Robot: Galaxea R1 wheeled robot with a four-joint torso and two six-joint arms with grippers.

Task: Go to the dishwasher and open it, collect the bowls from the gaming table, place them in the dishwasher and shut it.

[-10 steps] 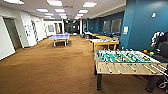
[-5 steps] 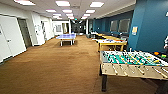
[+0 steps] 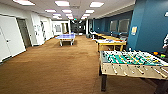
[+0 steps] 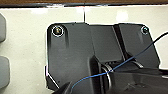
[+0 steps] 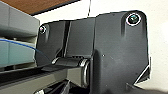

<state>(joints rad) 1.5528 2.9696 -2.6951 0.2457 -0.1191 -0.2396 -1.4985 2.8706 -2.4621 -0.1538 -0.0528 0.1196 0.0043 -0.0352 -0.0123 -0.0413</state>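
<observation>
I'm on brown carpet [image 3: 55, 67] in a long blue-walled room, football table [image 3: 132, 63] close on my right, ping-pong table [image 3: 65, 37] far ahead, yellow-framed table [image 3: 111, 43] between, can't tell either claw's state.

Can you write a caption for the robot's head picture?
Brown-carpeted games room: table-football table near right, blue ping-pong table far down.

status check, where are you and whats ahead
Grippers: fingers can't be made out. Gaming table close on the right, small coloured things at its far end. Brown carpet ahead.
</observation>
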